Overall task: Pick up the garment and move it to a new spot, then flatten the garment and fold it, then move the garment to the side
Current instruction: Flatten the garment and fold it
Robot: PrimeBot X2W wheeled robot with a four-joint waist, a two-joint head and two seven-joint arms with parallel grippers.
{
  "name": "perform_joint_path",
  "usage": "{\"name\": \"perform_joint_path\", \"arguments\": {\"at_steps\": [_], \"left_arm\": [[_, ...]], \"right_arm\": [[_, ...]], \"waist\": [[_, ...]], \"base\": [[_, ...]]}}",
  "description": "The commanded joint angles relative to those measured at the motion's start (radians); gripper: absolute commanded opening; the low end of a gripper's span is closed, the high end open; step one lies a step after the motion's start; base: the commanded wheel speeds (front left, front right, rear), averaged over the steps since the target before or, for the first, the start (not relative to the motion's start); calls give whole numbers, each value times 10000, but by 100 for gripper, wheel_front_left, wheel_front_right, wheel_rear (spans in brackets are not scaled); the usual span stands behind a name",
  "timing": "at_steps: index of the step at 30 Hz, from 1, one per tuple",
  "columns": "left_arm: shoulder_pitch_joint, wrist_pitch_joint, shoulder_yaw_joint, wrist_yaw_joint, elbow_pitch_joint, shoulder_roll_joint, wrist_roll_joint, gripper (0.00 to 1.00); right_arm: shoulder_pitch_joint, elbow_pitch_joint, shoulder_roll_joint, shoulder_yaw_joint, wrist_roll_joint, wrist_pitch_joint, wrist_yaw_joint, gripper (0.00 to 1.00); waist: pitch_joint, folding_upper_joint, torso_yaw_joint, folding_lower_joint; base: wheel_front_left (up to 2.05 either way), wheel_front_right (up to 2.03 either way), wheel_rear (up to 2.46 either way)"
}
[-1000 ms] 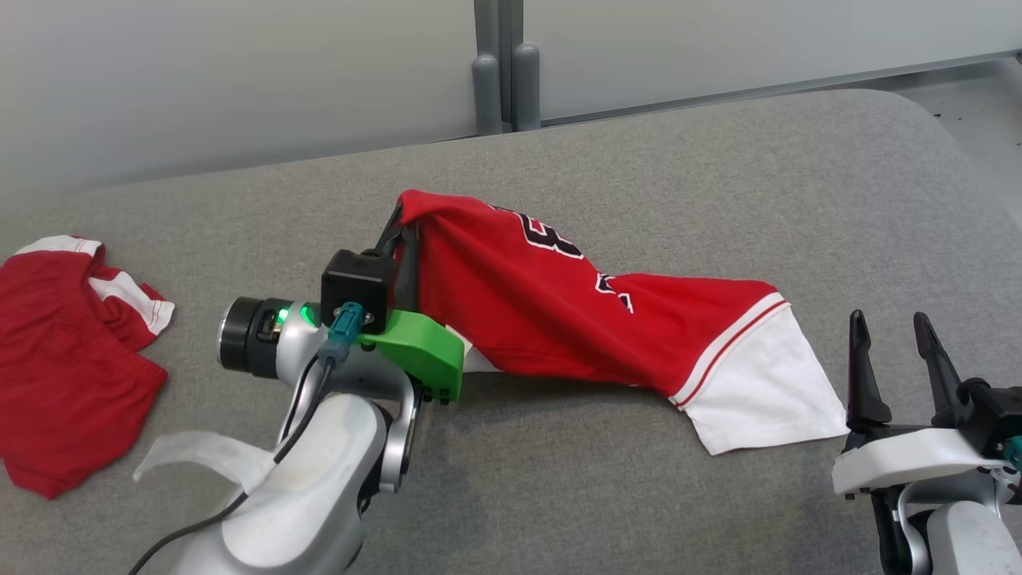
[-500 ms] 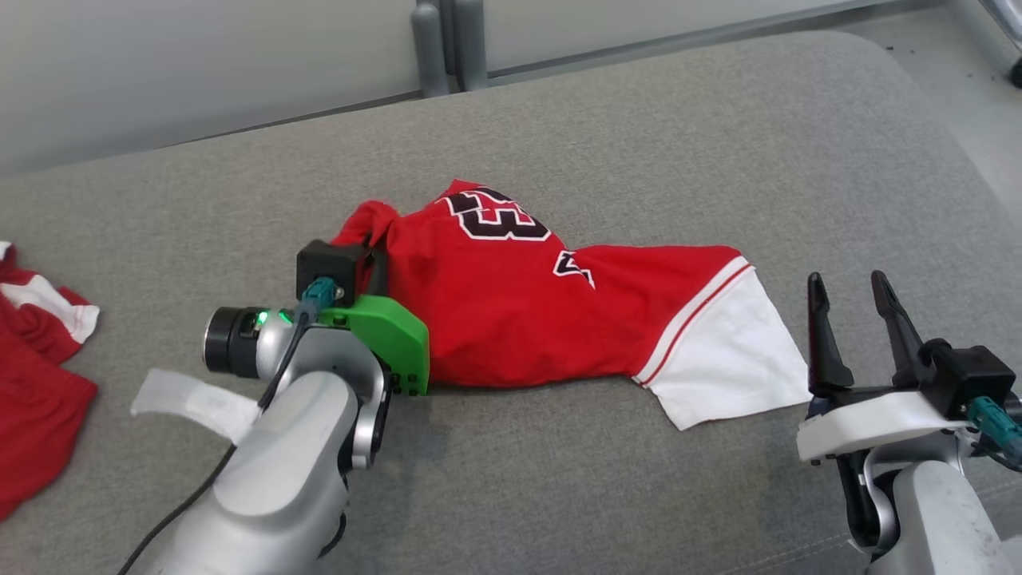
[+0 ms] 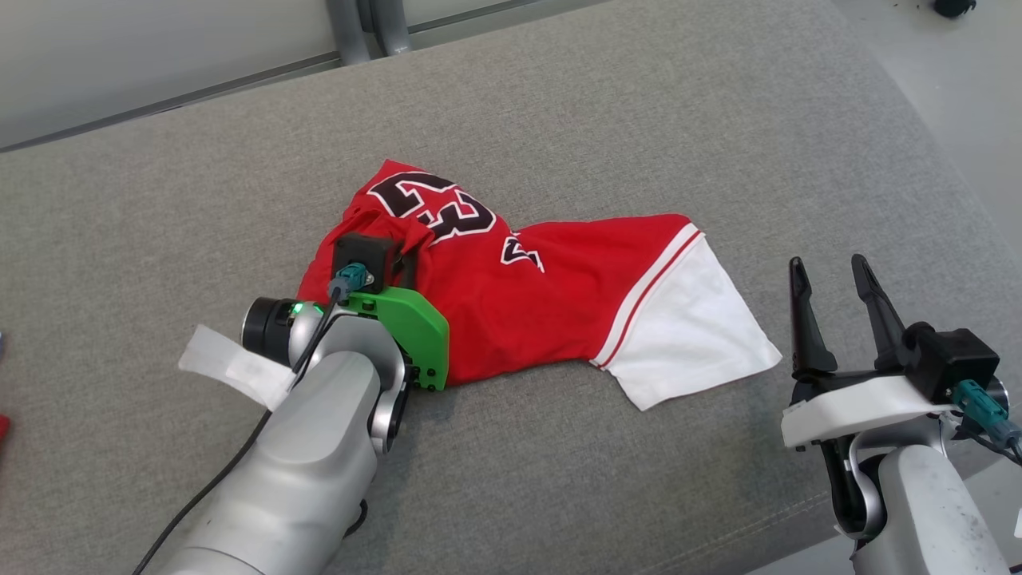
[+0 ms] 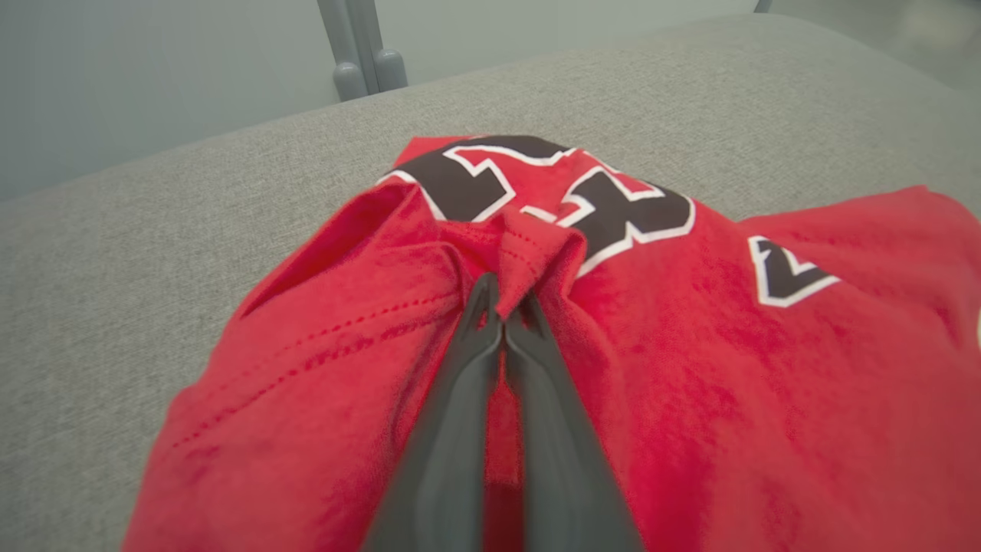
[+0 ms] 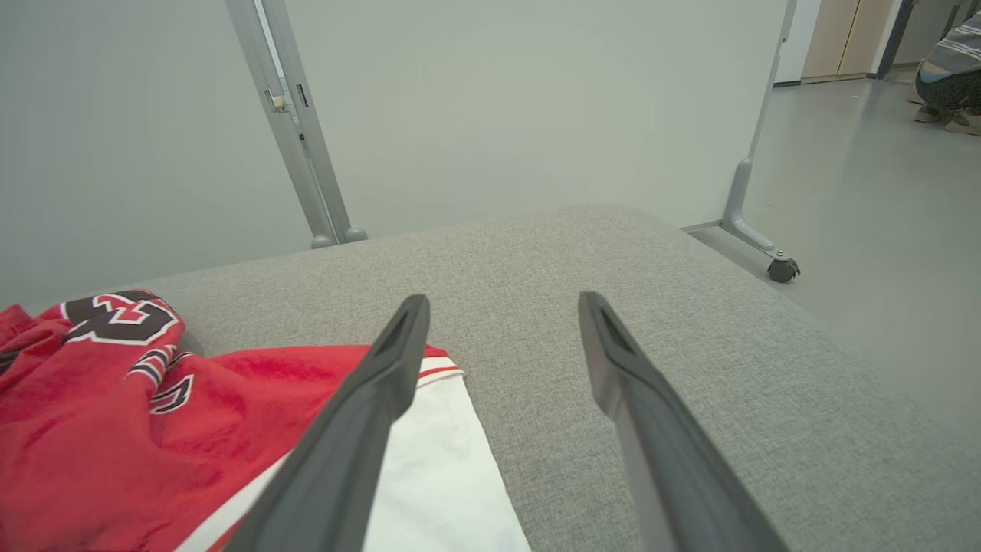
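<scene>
The garment (image 3: 551, 295) is a red jersey with black numerals and a white band, lying crumpled on the grey cushioned surface (image 3: 639, 120). My left gripper (image 4: 502, 303) is shut on a pinched fold of the red cloth at the garment's left end (image 3: 403, 259). In the right wrist view the garment (image 5: 115, 414) lies at the lower left. My right gripper (image 3: 826, 275) stands open above the surface, to the right of the white band and apart from it; its fingers (image 5: 398, 353) hold nothing.
A grey wall panel with metal posts (image 3: 367, 24) runs along the far edge of the surface. The surface's right edge drops to the floor (image 3: 982, 120). A wheeled frame leg (image 5: 766, 253) stands on the floor, and a person crouches far off (image 5: 950, 84).
The garment has come down from hanging raised to lying on the surface, still pinched by my left gripper. The head camera has tilted down and turned right. My right gripper stayed open.
</scene>
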Motion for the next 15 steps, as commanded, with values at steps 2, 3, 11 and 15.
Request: {"name": "perform_joint_path", "arguments": {"at_steps": [2,3,11,15], "left_arm": [[-247,-347,-143,-175,185,-15,-73,96],[-289,-491,-213,-230,224,-33,-118,100],[31,-1107,-900,-280,-867,-52,-1070,100],[281,-1279,-704,-153,-1169,-53,-1468,100]], "right_arm": [[-21,40,-23,-67,16,-33,1,100],[-1,49,-24,-108,-6,-33,1,100],[363,93,-27,-394,-178,-33,1,100],[578,89,-27,-538,-194,-33,1,100]], "waist": [[-32,39,191,0],[-81,39,294,0],[-754,39,1249,0],[-1003,39,1653,0]], "base": [[0,0,0],[0,0,0],[0,0,0],[0,0,0]]}}
